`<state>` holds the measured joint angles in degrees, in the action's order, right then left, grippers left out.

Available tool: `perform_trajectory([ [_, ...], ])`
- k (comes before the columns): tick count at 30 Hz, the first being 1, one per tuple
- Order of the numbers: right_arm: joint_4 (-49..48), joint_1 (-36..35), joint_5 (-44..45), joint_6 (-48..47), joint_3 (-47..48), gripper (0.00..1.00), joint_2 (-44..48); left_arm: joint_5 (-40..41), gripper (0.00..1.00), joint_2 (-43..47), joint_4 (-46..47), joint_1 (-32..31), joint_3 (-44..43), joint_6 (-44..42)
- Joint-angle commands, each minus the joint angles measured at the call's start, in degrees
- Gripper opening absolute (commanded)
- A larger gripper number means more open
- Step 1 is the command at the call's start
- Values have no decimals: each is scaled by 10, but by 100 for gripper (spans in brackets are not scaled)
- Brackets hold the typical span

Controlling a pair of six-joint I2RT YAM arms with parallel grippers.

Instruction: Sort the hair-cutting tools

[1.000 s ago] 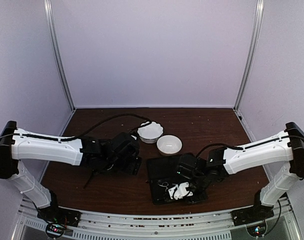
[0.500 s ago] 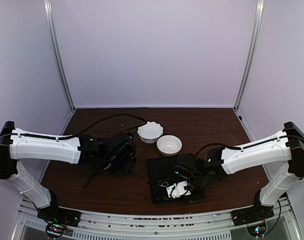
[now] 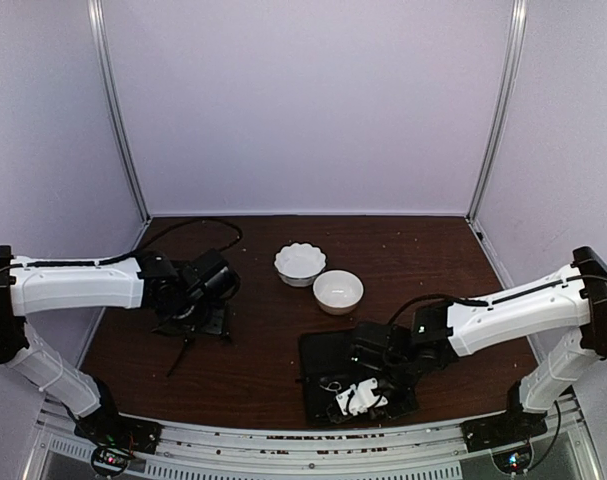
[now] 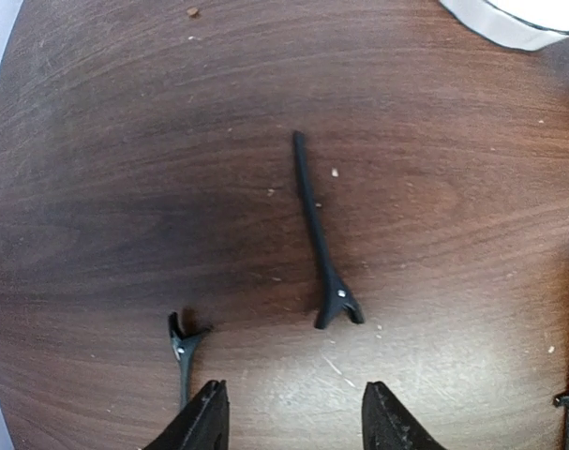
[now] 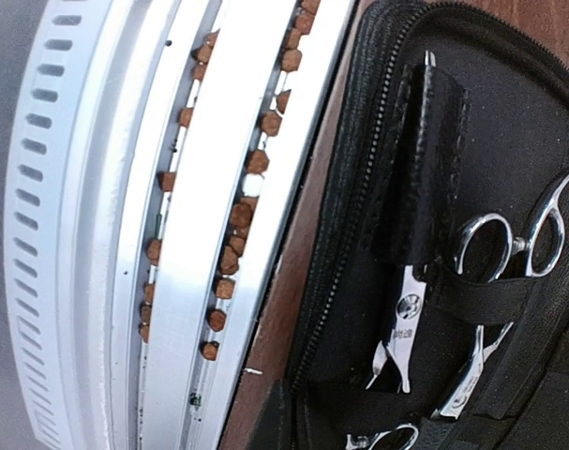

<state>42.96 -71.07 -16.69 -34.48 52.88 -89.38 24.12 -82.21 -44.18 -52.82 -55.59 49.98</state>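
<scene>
Two thin black clips lie on the wood in the left wrist view: a long one (image 4: 314,220) ahead of my fingers, and another (image 4: 182,356) partly behind my left finger. My left gripper (image 4: 298,422) hovers just short of them, open with nothing between its fingers; from above it is (image 3: 191,312) at the table's left, with one clip (image 3: 176,360) showing near it. Two silver scissors (image 5: 408,323) (image 5: 498,251) sit under elastic straps inside the open black case (image 5: 378,141). My right gripper (image 3: 355,398) is over that case, shut; its fingertips show at the bottom edge of its own wrist view.
Two white bowls (image 3: 299,262) (image 3: 338,290) stand mid-table; one's rim (image 4: 509,23) shows top right in the left wrist view. The case (image 3: 318,350) lies close to the table's near edge, beside the white slotted rail (image 5: 172,234).
My left arm has pulled back leftwards from beside the bowls to the clips, its jaws narrowing. My right gripper has shut and shifted slightly toward the near edge over the case.
</scene>
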Motion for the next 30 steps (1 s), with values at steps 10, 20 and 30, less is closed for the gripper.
perform_trajectory([
  [10,19,19,43,-2,-22,40,145,-60,40,-135,-32,62,-105,-52],
  [20,-45,193,58,27,-52,42,208,-96,28,-220,-36,89,-153,-70],
  [30,-61,204,60,23,-67,42,212,-113,28,-265,-38,90,-164,-66],
])
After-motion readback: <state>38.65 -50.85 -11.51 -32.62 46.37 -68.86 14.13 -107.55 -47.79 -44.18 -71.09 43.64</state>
